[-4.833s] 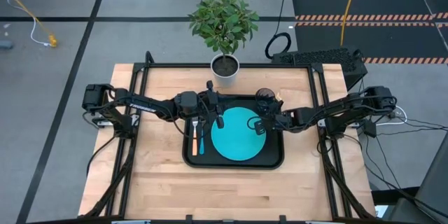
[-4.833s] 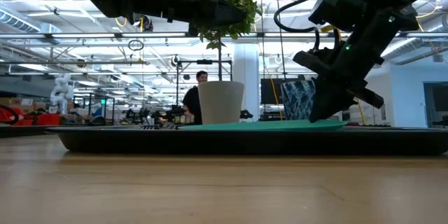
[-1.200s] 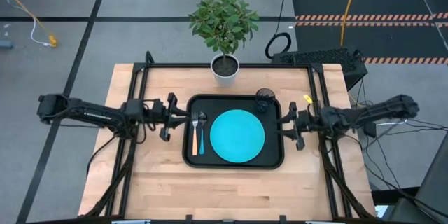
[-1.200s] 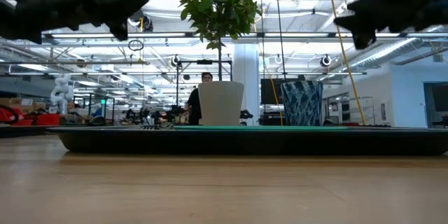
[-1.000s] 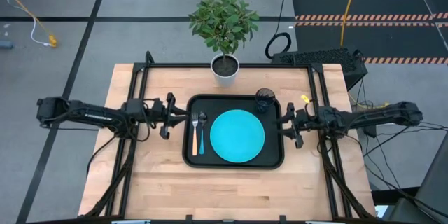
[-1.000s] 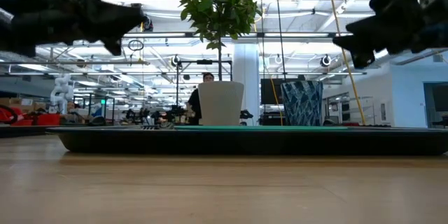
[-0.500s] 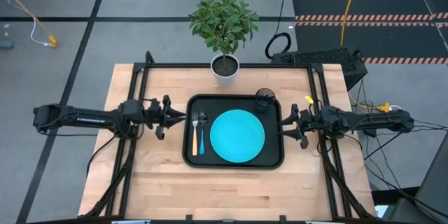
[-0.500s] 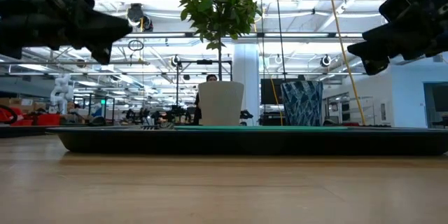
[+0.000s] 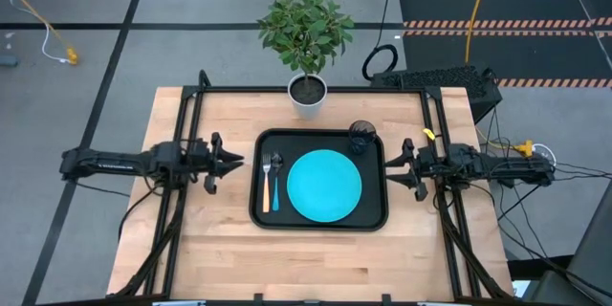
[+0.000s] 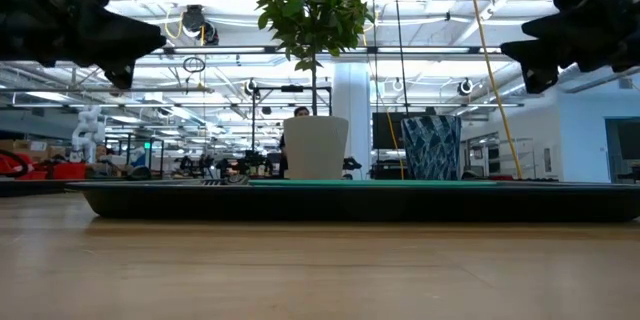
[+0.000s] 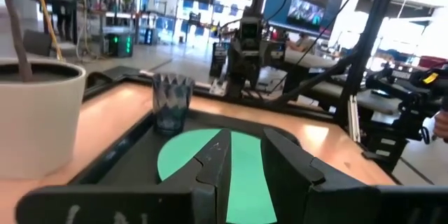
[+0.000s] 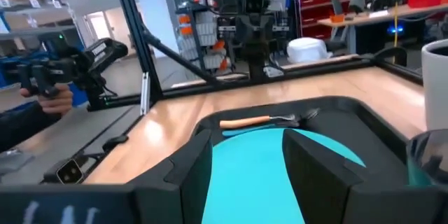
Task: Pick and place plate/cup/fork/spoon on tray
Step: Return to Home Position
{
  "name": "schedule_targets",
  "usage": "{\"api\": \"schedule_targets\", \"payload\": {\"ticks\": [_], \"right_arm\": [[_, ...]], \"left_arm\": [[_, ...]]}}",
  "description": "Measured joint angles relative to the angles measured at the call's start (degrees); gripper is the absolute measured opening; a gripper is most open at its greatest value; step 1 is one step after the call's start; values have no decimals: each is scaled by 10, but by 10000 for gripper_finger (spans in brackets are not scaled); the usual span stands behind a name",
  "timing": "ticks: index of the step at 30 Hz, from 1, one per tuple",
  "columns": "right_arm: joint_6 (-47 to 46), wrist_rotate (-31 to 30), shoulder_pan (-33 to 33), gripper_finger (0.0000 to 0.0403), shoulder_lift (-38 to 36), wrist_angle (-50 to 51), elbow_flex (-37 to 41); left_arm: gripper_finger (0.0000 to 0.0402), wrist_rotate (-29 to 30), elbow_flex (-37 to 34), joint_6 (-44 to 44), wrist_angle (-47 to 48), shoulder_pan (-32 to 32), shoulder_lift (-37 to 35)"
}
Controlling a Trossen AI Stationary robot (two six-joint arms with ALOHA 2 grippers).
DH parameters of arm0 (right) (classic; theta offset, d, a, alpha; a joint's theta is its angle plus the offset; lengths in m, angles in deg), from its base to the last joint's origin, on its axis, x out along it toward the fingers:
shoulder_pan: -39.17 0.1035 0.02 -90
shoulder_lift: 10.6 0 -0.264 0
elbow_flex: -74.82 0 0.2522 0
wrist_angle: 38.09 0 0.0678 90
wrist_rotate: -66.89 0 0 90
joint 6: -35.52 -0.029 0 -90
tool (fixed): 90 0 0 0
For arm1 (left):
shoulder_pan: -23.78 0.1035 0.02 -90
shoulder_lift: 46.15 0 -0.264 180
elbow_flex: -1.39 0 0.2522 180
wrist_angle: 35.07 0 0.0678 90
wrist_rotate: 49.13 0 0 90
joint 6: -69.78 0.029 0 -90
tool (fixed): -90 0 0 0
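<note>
Turquoise plate (image 9: pixel 324 185) lies flat in the black tray (image 9: pixel 375 207) at the centre of the high view. The fork (image 9: pixel 265 184) and spoon (image 9: pixel 275 184) lie side by side at the tray's left end, and the cup (image 9: pixel 361 137) stands in its upper right corner. The left gripper (image 9: pixel 237 163) hangs just left of the tray and the right gripper (image 9: pixel 390 164) just right, both with fingers apart and empty

On the tray (image 9: pixel 375 221): fork (image 9: pixel 266 184), spoon (image 9: pixel 275 180) left of plate (image 9: pixel 324 185), cup (image 9: pixel 361 137) apparently behind it.
</note>
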Motion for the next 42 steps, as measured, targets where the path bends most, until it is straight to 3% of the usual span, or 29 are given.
{"api": "schedule_targets", "payload": {"ticks": [10, 42], "right_arm": [[21, -39, 0, 169, 1, -25, 23], [16, -39, 0, 169, 7, -54, 31]], "left_arm": [[81, 98, 0, 11, 65, -47, -52], [81, 102, 0, 28, 63, -50, -51]]}}
